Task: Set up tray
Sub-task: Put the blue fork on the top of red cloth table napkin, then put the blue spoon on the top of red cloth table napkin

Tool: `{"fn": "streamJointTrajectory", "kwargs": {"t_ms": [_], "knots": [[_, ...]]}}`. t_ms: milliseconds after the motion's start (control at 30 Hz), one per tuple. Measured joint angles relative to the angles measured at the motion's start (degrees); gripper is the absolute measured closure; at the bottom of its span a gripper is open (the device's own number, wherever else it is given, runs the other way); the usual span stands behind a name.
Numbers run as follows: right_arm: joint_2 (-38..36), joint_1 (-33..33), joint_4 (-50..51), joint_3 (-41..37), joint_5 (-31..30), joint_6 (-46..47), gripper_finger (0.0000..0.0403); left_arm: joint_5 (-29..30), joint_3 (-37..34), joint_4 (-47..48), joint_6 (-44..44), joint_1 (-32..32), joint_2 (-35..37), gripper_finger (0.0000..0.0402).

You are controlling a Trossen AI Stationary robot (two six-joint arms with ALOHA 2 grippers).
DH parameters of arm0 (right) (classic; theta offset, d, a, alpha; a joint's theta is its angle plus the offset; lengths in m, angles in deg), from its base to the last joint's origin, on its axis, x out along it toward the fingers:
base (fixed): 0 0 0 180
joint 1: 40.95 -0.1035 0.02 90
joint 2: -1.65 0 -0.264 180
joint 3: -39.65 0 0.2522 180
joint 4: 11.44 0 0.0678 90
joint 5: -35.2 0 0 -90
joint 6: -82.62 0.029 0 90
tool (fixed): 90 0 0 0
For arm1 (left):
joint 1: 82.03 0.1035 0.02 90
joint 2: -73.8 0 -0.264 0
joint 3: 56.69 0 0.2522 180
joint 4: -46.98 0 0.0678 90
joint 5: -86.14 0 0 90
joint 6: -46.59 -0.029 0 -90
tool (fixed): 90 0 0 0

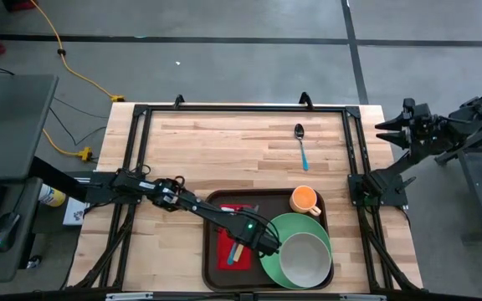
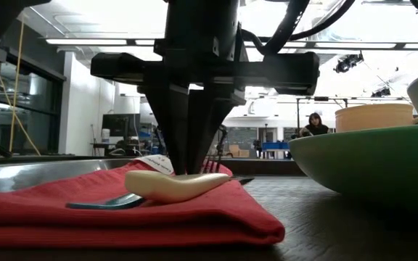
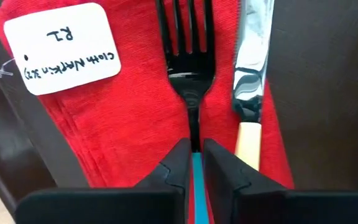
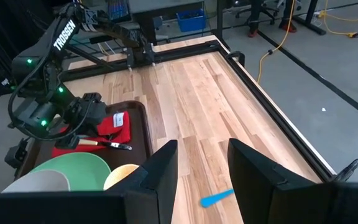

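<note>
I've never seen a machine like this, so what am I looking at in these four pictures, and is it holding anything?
Two robot arms work at a wooden table. One picture looks down from above, one sits at table height, and two come from cameras on the arms' wrists. The left tool is down over a red napkin in the brown tray, its fingers close on either side of a fork's blue handle. A knife lies beside it. The tray also holds a green plate, a bowl and an orange cup. A spoon waits on the table. The right tool hangs open, empty.
</note>
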Motion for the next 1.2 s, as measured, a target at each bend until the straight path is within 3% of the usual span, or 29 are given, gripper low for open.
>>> {"fn": "streamJointTrajectory", "kwargs": {"t_ms": [333, 1033, 1200], "knots": [[0.01, -0.01, 0.51, 0.00, 0.24, 0.01, 0.0284, 0.54, 0.00, 2.23, -0.17, 0.52, 1.45, 0.0355], [0.00, -0.01, 1.09, 0.00, 0.15, -0.43, 0.0284, 0.17, 0.33, 2.45, -1.27, 0.49, 2.43, 0.0261], [0.00, 0.00, 1.50, 0.00, 0.15, -0.44, 0.0284, 9.97, 3.42, 2.28, -5.08, 0.46, 3.42, 0.0226]]}}
